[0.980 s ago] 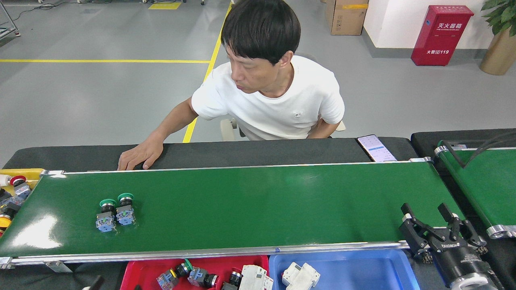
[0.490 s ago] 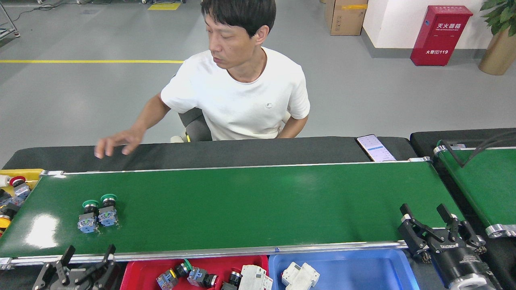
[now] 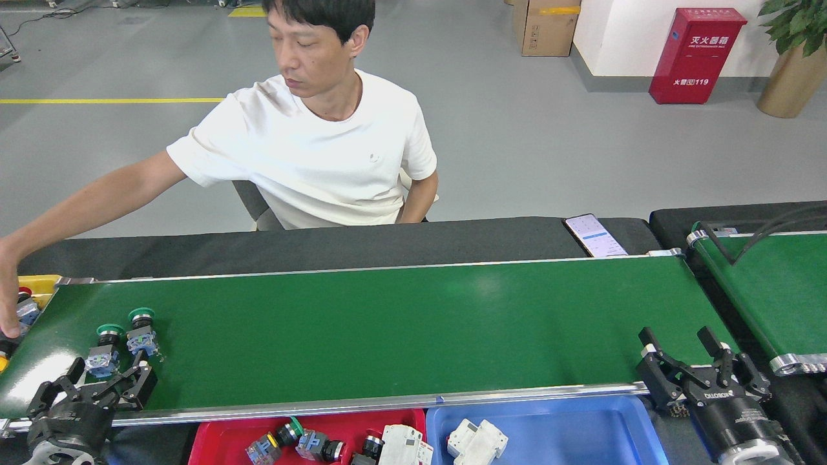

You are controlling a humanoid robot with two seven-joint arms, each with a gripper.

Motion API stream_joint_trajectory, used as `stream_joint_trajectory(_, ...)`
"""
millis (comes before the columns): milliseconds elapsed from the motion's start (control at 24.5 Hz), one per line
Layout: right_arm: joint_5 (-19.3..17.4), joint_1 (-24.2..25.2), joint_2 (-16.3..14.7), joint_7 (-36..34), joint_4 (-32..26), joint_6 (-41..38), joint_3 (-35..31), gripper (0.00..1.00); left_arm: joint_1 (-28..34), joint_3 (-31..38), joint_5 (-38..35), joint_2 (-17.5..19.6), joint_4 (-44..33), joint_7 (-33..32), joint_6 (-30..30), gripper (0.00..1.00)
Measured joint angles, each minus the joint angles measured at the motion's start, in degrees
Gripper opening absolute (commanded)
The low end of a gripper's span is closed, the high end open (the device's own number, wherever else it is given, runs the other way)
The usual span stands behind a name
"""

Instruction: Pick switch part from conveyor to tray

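Conveyor (image 3: 387, 329) comes first, a long shiny green belt with silver rails, running from left to right. Behind it sits a person (image 3: 310, 148) in a white shirt, one arm stretched far to the left, the hand (image 3: 8, 303) down by a yellow bin (image 3: 40, 285). Far back stands a red box (image 3: 696, 55) with white Chinese signs and the number 119. A blue tray (image 3: 581, 433) and a red tray (image 3: 219, 439) sit just below the near rail; the red tray has switch parts in it. The right gripper (image 3: 688, 349) is at the right end of the belt, its fingers spread wide and holding nothing, with a white word on its black body that looks like "DILOROX" but is too small to read well. The left gripper (image 3: 103, 378) is over the left end, fingers wide apart and empty. Just past its tips lie two switch parts (image 3: 123, 342) side by side, not quite touching. Each lies along the belt's short way, green cap pointing to the far rail, blue-grey block toward the left gripper. A phone (image 3: 594, 236) lies on the black ledge.
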Motion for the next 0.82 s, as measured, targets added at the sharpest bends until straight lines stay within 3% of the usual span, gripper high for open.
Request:
stream_joint_trajectory(245, 0.0, 0.01, 0.0, -0.01, 0.0, -0.02, 0.0, 1.0, -5.77, -4.35, -0.01, 1.11, 6.82, -0.04, 3.46, 0.98)
stream_joint_trajectory(408, 0.0, 0.05, 0.0, -0.13, 0.0, -0.03, 0.0, 1.0, -10.64, -5.94, -0.01, 3.34, 14.51, 0.08, 4.26, 0.64)
stream_joint_trajectory(571, 0.0, 0.3, 0.0, -0.9, 0.01, -0.03, -0.03, 1.0, -15.49, -8.23, 0.0, 5.37, 22.3, 1.88, 4.51, 0.13)
stream_joint_trajectory(694, 0.0, 0.36, 0.0, -1.04, 0.01, -0.15, -0.02, 1.0, -16.05, -8.57, 0.61, 5.52, 23.4, 2.72, 4.78, 0.09)
stream_joint_trajectory(816, 0.0, 0.59, 0.0, -1.07, 0.01, -0.18, -0.03, 1.0, -13.78, -8.91, 3.05, 4.84, 19.3, 2.77, 3.48, 0.09)
